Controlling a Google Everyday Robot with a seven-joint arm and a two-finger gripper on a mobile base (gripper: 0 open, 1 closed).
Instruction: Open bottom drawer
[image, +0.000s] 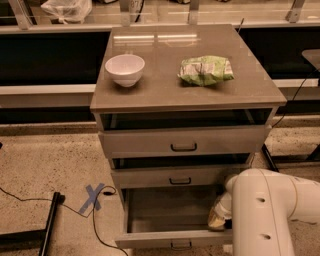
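The bottom drawer (167, 239) of the grey-brown cabinet stands pulled out towards me, with its plain grey inside (167, 210) showing and a small dark loop handle (181, 245) at the centre of its front. My white arm (270, 215) fills the lower right. My gripper (218, 219) is at the drawer's right side, just inside the front right corner, and mostly hidden behind the arm. The middle drawer (180, 176) and the top drawer (183, 141) are each out a little.
A white bowl (124, 69) and a green snack bag (205, 70) lie on the cabinet top (165, 90). A blue tape cross (93, 196), a black cable (95, 225) and a dark stand leg (50, 220) are on the floor to the left.
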